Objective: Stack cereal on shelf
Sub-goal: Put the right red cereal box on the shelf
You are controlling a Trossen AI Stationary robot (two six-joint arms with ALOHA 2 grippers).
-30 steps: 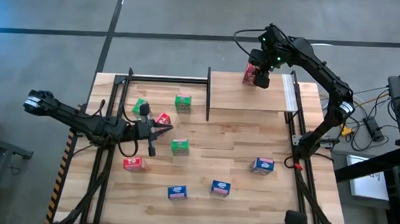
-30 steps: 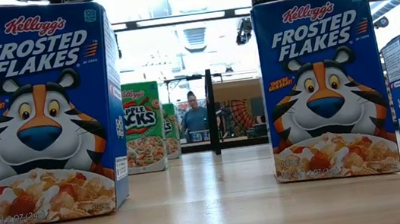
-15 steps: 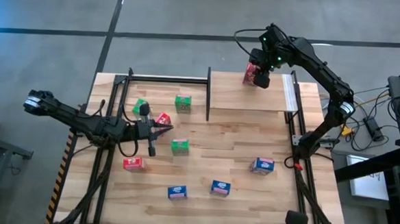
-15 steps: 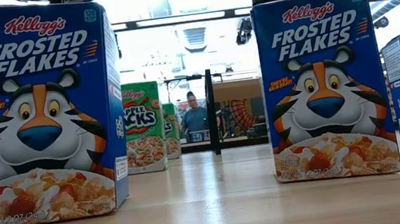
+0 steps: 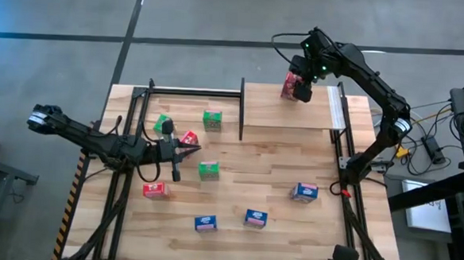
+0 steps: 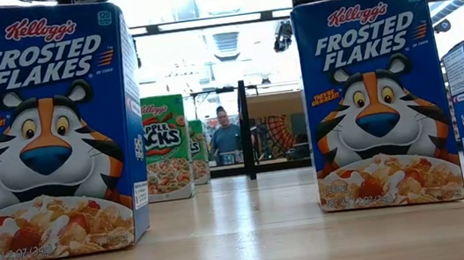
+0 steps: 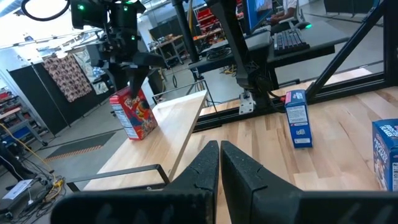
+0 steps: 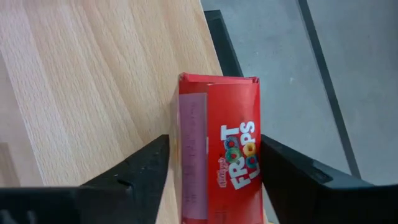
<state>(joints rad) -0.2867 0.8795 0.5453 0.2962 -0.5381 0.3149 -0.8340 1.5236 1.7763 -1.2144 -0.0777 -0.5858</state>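
Right end effector (image 5: 301,91) w/ fingers spread either side of red cereal box (image 5: 289,86) upright on shelf (image 5: 280,117) far edge; left end effector (image 5: 193,149) closed, empty, over tabletop (image 5: 236,202).

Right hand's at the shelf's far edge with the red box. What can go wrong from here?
1. The red Froot Loops box stands right at the far edge of the shelf, floor beyond it. A nudge as the right hand pulls away might tip it off.
2. In the right wrist view the fingers flank the box closely; retreating at an angle could drag it.
3. The left hand is held shut above the table boxes; it may knock the red box below it if it lowers.
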